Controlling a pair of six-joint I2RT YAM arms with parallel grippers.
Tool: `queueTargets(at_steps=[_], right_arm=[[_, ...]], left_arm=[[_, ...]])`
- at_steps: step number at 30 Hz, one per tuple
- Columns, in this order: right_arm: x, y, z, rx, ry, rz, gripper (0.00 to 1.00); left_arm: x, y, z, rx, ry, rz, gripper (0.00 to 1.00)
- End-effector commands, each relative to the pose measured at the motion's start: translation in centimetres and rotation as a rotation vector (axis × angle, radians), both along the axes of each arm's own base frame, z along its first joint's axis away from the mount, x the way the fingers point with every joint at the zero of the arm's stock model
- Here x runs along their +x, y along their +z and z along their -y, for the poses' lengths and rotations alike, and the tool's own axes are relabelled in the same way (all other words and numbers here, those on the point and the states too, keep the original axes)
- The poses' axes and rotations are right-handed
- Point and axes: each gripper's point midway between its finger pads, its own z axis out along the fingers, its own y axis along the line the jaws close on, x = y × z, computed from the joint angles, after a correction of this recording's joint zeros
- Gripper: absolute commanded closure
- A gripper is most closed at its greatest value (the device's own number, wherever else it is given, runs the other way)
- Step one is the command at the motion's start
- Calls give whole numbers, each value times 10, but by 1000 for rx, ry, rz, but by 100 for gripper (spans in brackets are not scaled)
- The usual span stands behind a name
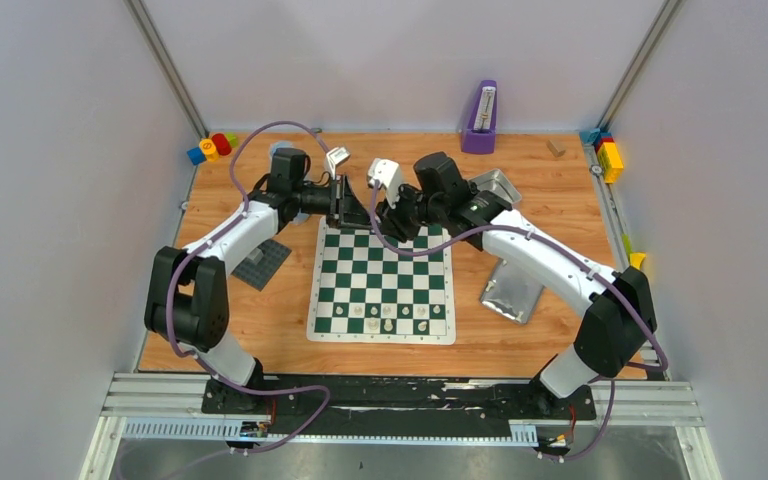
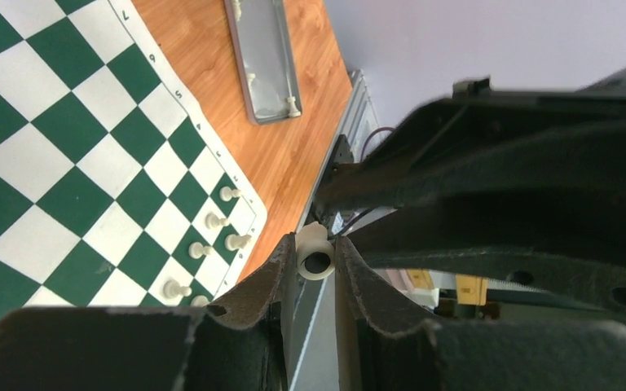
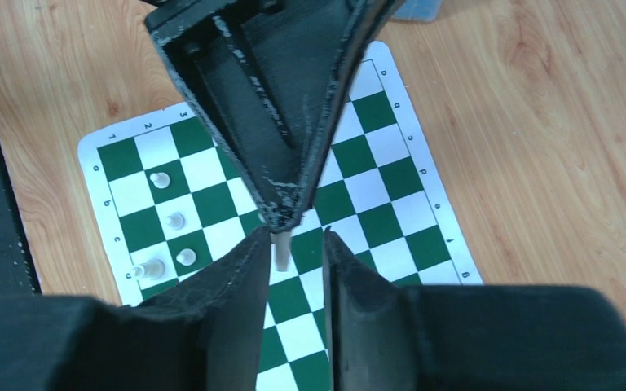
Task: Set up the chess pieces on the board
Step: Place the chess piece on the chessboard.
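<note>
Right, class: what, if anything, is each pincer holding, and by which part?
The left pincer pinches one chess piece by its round base, at the fingertips. The right pincer stands open around its other end, not clearly gripping.

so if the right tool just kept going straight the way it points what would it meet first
The left tool, most likely: its tips sit right ahead of the right tool, pinching a small cream chess piece. Depth is unclear; the board lies farther behind them.
</note>
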Motion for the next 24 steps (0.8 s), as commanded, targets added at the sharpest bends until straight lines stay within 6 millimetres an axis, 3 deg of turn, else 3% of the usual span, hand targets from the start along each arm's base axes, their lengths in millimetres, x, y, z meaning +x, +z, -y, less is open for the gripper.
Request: queueTargets(at_steps=[1, 5, 12, 17, 24], right_arm=[[11, 37, 5, 125, -22, 18, 64], [1, 53, 19, 238, 35, -93, 55], [-28, 52, 25, 368, 192, -298, 55], [-40, 47, 24, 394, 244, -279, 55], [-38, 53, 19, 373, 250, -193, 54]], left_arm=[[-11, 18, -2, -49, -11, 61, 100], [-10, 26, -7, -110, 11, 91, 100], [-18, 49, -8, -197, 17, 157, 100], [-19, 52, -8, -205, 7, 134, 100], [-18, 51, -7, -200, -12, 83, 100]])
